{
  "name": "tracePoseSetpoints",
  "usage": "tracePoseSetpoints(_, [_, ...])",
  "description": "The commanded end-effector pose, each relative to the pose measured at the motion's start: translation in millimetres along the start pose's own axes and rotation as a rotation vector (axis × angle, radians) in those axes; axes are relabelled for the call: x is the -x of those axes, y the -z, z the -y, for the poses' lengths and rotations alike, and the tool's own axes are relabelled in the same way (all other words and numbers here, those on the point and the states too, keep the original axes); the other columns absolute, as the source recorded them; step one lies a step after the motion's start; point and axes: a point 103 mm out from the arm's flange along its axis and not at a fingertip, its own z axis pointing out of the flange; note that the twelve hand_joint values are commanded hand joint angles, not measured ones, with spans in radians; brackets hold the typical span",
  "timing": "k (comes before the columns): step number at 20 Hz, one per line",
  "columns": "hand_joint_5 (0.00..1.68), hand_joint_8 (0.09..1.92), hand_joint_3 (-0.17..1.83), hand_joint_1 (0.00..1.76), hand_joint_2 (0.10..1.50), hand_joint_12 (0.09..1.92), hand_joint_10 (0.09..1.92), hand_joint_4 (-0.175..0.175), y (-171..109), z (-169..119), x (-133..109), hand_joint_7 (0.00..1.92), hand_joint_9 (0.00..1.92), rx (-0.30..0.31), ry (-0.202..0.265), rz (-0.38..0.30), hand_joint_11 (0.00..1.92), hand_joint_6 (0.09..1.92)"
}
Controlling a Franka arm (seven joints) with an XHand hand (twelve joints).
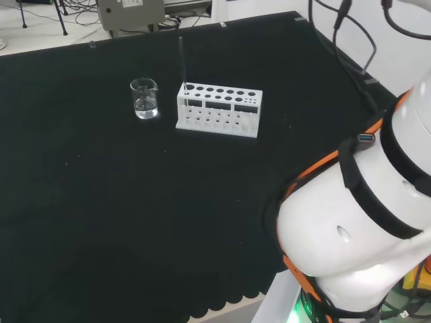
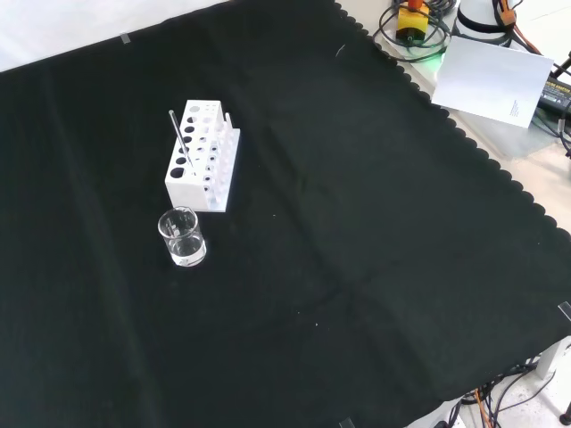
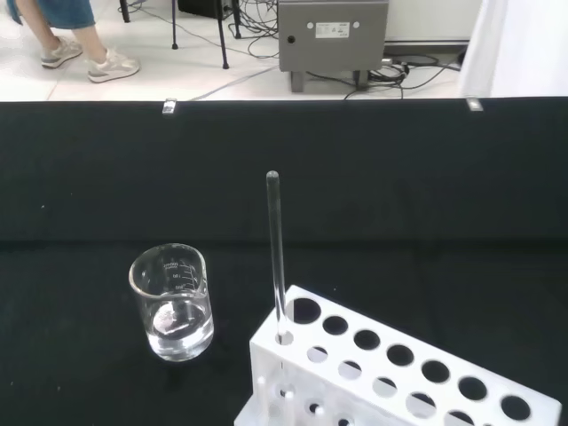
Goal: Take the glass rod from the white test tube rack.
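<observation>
White plastic of the test tube rack (image 3: 390, 373) sits closest to the wrist camera, its rows of round holes running off to one side. Standing in the hole at the rack's end is the glass rod (image 3: 276, 253), nearly upright, its top well above the rack. In the head view the rod (image 1: 181, 64) rises from the rack's (image 1: 219, 110) left end; in the front view it (image 2: 180, 138) leans slightly out of the end of the rack (image 2: 203, 153) nearest the camera. Just beside that end, apart from the rack, stands a small clear beaker (image 3: 173, 302) with a little clear liquid in the bottom. Both rest on the black cloth (image 1: 135, 202). Nothing touches the rod. Whether the hand is spread or closed, I cannot tell.
</observation>
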Motion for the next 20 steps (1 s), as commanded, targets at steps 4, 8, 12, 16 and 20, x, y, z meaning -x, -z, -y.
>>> tracePoseSetpoints(4, [0.15,0.88,0.38,0.51,0.99,1.42,0.90,-0.138,-31,-64,5,0.14,0.33,-0.001,0.047,-0.020,0.01,0.09])
tracePoseSetpoints(8, [0.20,0.93,0.39,0.52,0.99,1.42,0.92,-0.147,-42,-84,6,0.25,0.40,-0.005,0.060,-0.037,0.04,0.09])
tracePoseSetpoints(12, [0.28,0.98,0.40,0.53,0.98,1.41,0.94,-0.163,-56,-100,7,0.38,0.51,-0.009,0.072,-0.045,0.17,0.09])
tracePoseSetpoints(16, [0.35,1.00,0.40,0.54,0.98,1.39,0.96,-0.172,-74,-114,9,0.44,0.57,-0.029,0.079,-0.055,0.31,0.10])
tracePoseSetpoints(20, [0.36,1.02,0.41,0.54,0.98,1.37,0.98,-0.175,-89,-124,8,0.49,0.62,-0.041,0.091,-0.062,0.37,0.22])
